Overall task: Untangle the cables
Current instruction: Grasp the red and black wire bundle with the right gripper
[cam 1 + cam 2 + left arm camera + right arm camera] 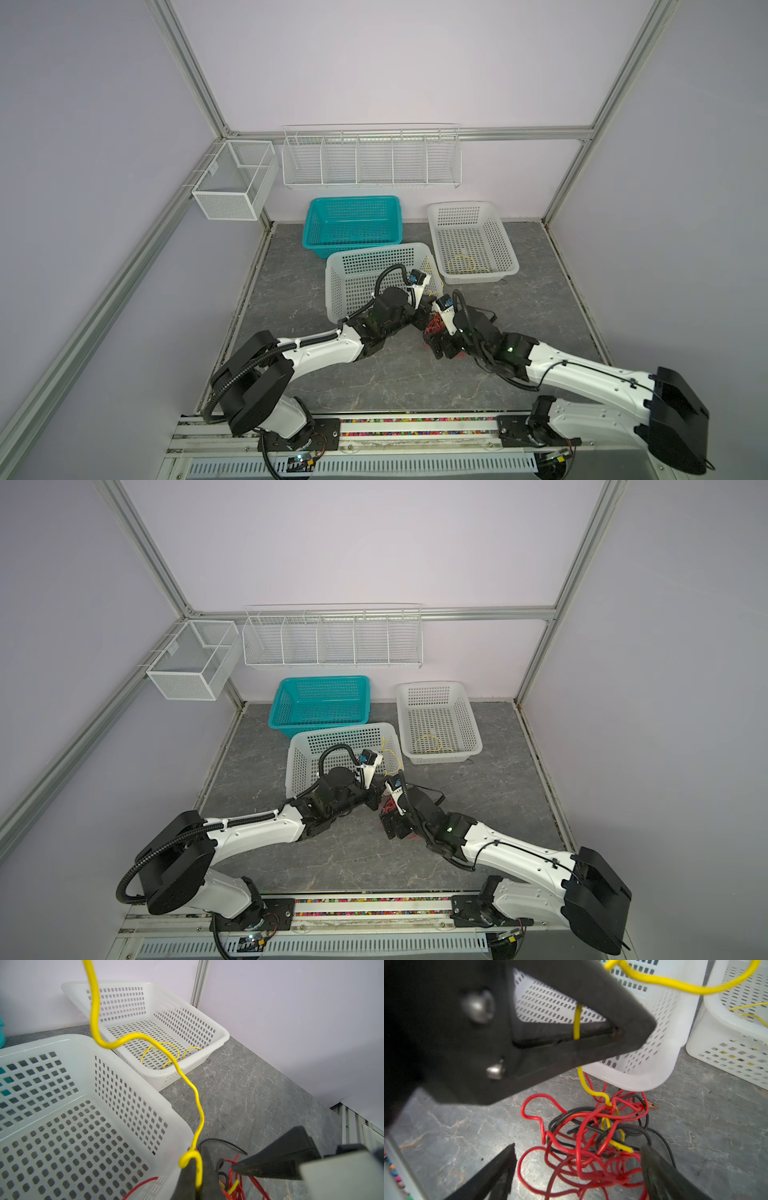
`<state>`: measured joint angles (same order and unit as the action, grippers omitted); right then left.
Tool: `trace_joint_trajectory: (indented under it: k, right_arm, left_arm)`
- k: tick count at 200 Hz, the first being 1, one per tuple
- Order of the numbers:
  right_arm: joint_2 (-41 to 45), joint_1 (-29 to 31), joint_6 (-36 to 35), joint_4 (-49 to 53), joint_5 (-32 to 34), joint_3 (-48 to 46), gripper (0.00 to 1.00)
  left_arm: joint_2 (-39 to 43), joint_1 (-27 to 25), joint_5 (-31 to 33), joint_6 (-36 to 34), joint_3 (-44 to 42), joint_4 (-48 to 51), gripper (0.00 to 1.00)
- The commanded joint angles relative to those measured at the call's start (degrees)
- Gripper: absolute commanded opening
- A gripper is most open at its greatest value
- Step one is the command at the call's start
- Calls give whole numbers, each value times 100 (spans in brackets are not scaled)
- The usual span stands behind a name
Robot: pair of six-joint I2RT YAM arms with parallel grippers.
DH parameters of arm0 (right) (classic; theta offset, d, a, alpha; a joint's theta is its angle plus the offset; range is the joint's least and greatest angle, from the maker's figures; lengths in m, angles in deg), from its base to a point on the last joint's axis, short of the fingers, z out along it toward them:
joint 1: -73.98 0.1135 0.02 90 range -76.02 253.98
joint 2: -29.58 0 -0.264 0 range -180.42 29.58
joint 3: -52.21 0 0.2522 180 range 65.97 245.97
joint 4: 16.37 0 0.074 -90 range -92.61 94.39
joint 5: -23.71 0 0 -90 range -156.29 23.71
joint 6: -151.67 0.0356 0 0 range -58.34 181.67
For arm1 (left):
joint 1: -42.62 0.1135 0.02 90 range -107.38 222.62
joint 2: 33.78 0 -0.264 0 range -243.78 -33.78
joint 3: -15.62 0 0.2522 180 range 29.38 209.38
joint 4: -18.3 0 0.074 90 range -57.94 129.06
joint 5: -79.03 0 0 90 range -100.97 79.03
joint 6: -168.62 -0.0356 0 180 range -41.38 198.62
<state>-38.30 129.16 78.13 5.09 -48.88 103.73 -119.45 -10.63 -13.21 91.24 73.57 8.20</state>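
Tangled red, black, yellow cables (579, 1159)

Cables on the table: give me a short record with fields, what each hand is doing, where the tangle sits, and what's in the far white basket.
left hand: shut on the yellow cable, which runs down into the tangle
right hand: open, over the tangle, holding nothing
tangle: red and black strands, on the table by the near white basket
far white basket: loose yellow cables
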Motion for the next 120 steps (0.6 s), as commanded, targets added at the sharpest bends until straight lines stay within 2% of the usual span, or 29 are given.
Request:
trace_joint_trajectory:
  k: [1,39,57,82,107,120]
  right_arm:
    - [-519,185,791,161,1262,235,96]
    - [-821,213,1320,299,1634,193,100]
    - [-786,217,1368,380,1799,130,91]
    - [-595,212,1338,351,1933,-99,65]
    - [-324,204,1393,402,1954,-372,22]
    - [-196,188,1534,555,2000,-483,6]
  left_arm:
    - [-33,34,63,101,308,-78,0]
    - [168,30,73,62,309,26,0]
    - [234,35,119,60,341,134,0]
    - [255,36,153,108,431,309,0]
    - [212,37,246,174,630,701,0]
    - [200,39,243,170,732,846,0]
